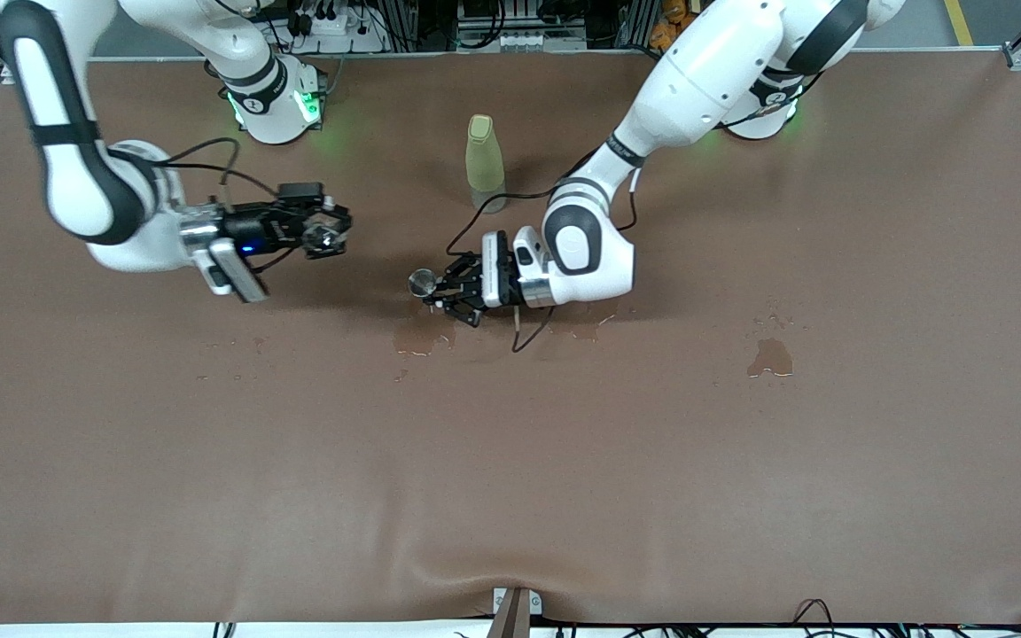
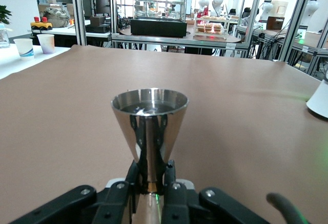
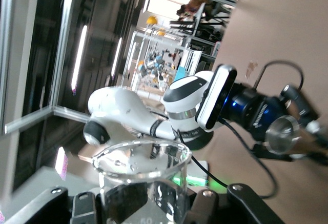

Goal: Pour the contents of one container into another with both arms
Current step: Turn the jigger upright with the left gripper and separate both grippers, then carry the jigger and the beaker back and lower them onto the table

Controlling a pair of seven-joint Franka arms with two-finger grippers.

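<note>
Left gripper (image 1: 440, 297): it is closed on the narrow waist of a steel measuring cup (image 1: 423, 283), held low over the tabletop (image 1: 510, 461) near mid-table, above a wet patch (image 1: 422, 339).
Steel measuring cup: in the left wrist view (image 2: 149, 131) it is seen upright, mouth up, with liquid glinting inside; its long axis is vertical.
Right gripper (image 1: 326, 232): it is clamped around a clear glass beaker (image 1: 323, 237), held over the tabletop toward the right arm's end.
Clear glass beaker: in the right wrist view (image 3: 141, 180) the open rim is seen facing the left arm, and the steel cup (image 3: 283, 133) shows in that direction.
Key relation: the two vessels are apart, mouth not over mouth; the beaker lies from the steel cup toward the right arm's end of the table.
Judged next move: the gap is to be widened and each vessel brought toward its own arm's side before the grippers open.
Risk: spill marks on the cloth suggest misalignment is easily punished.
Also present: a pale green bottle (image 1: 483, 164) is left standing untouched, farther from the front camera than the left gripper.
</note>
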